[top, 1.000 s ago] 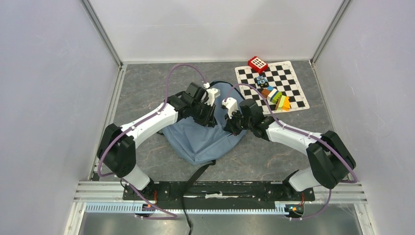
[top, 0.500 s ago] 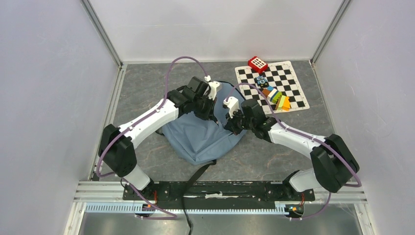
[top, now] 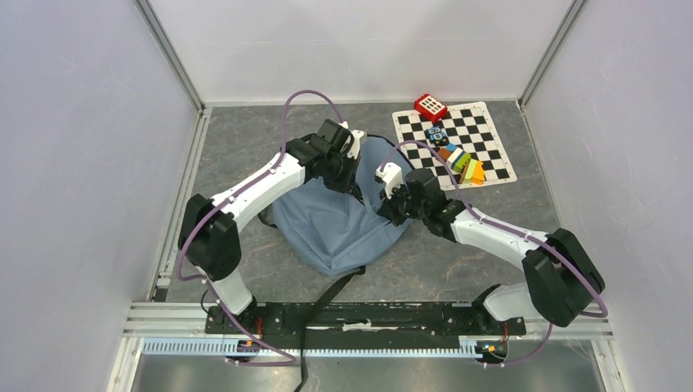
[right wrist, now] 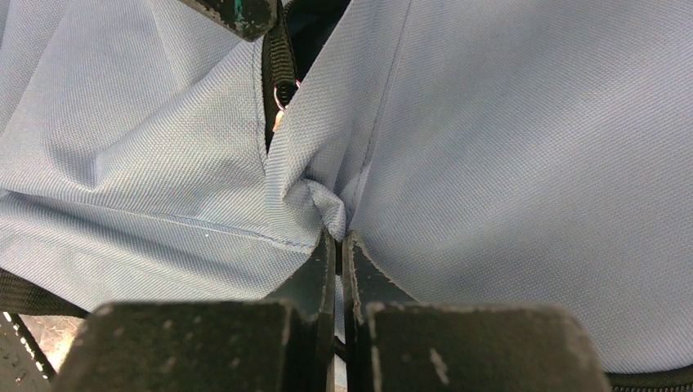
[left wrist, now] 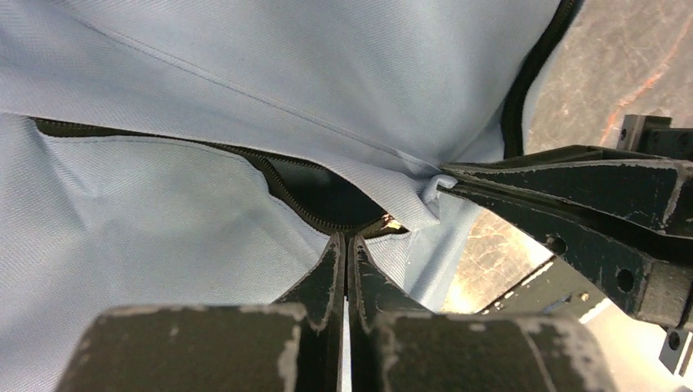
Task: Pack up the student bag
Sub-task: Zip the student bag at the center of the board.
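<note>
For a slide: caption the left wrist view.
Left gripper shut at the student bag zipper; right gripper pinching the bag.

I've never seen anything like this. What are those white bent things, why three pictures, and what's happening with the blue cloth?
Those are two robot arms bolted at the near edge of the table, each ending in a two-finger gripper. The wide picture is from a fixed camera overhead; the close-ups are from cameras on each wrist, looking along its fingers. The blue cloth is a student bag lying on the table. The right gripper is shut on a fold of its fabric; the left gripper is shut at the edge of the partly open zip, apparently pinching it. Farther back lies a chequered mat with coloured blocks and a small red box.
</note>
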Controlling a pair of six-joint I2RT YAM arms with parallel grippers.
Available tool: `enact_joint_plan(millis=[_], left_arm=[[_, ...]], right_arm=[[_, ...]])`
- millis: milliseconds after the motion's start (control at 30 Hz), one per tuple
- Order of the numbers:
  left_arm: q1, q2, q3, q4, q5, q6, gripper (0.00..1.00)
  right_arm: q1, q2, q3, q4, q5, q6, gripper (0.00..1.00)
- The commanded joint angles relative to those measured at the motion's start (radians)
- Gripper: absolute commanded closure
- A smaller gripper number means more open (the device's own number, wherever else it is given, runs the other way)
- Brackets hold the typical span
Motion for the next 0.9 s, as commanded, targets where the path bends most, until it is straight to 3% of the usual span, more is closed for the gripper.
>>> enact_joint_plan(millis=[0,233,333,533,867], left_arm=[[0.036,-0.001,0.049,0.058,0.087,-0.011,0.98],[0.037,0.010,0.038,0.048,0.193,-0.001,0.98],[0.037,0.011,0.039,0.042,0.195,-0.001,0.98],[0.036,0.014,0.042,0.037,0.196,-0.007,0.98],[0.037,0.006,0.038,0.034,0.189,-0.012,0.98]], right_arm=[[-0.010,-0.046,-0.001,-0.128,0.058,-0.017,0.99],[0.010,-0.090,0.057,-0.095,-0.004,-0.012,0.50],[0.021,-0.082,0.078,-0.071,-0.015,-0.007,0.38],[0.043,-0.034,0.114,0.005,-0.051,0.020,0.32],[0.048,0.063,0.109,0.100,-0.093,0.089,0.32]])
